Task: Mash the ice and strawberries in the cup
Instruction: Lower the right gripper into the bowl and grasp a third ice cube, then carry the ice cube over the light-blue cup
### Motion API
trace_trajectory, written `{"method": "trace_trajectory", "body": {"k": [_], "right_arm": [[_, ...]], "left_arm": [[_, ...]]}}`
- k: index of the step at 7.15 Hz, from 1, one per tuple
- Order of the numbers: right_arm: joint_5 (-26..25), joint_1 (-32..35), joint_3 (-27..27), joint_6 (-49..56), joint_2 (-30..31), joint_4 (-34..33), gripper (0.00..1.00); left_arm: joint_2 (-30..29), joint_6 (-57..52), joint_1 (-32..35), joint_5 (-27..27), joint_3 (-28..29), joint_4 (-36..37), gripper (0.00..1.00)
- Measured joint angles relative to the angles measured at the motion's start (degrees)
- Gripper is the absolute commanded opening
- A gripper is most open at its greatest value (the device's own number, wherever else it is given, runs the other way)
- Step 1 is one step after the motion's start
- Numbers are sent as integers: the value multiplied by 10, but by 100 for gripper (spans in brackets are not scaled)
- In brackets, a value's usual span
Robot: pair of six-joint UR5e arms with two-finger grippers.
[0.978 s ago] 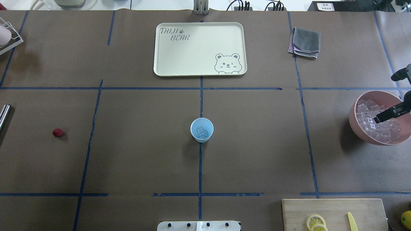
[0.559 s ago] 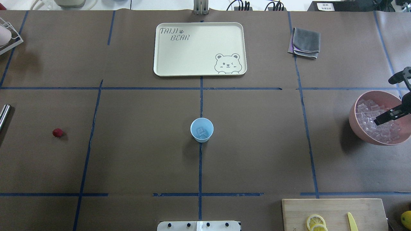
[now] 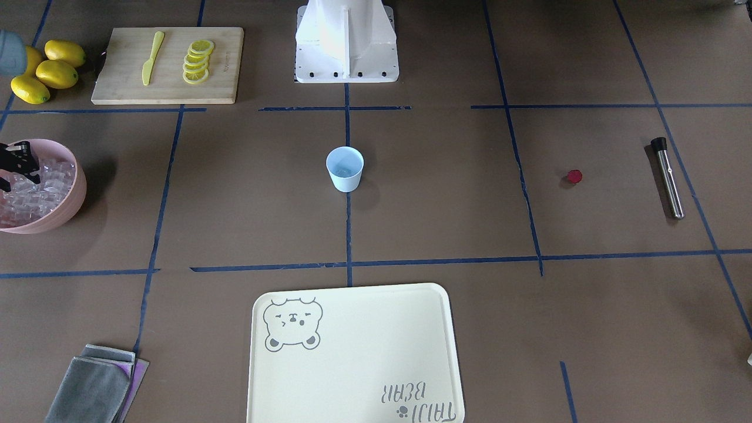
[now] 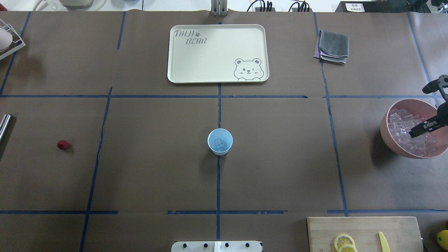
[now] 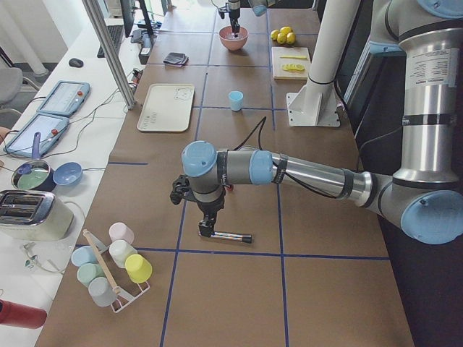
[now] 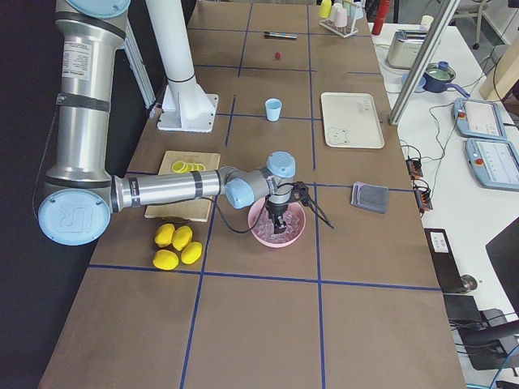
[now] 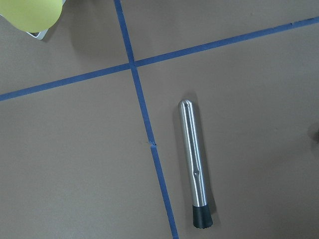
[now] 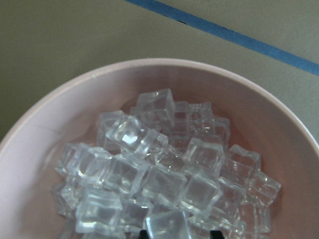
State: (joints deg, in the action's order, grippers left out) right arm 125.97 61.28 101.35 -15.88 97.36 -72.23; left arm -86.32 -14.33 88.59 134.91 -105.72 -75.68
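The pale-blue cup stands at the table's middle with one ice cube in it; it also shows in the front view. The strawberry lies alone at the left. A pile of ice fills the pink bowl at the right edge. My right gripper hangs low over the ice, and its dark fingertips stand apart on either side of a cube, closing on it. My left gripper shows only in the exterior left view, above a steel muddler; I cannot tell whether it is open or shut.
A cream bear tray lies at the back centre and a grey cloth at the back right. A cutting board with lemon slices and a yellow knife is at the front right, with whole lemons beside it. A cup rack is at the far left.
My right gripper has shifted slightly over the pink bowl, a little lower towards the ice. The cup, the strawberry and the muddler have not moved.
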Motion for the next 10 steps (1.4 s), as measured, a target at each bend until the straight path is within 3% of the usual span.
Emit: {"method": "trace_trajectory", "body": {"k": [4,6,8,10], "right_arm": [[4,7,6,2,-2,-1,3],[10,42,37,-1,-8,-22,3],[10,51,92,-101,-70,-102,4],[-8,-15,108,-288,-173,-132,4]], "left_arm": [[-1,0,0,-1,1,-1,100],[-1,0,0,0,1,-1,100],[-1,0,0,0,0,-1,100],[-2,0,0,0,0,-2,100]]}}
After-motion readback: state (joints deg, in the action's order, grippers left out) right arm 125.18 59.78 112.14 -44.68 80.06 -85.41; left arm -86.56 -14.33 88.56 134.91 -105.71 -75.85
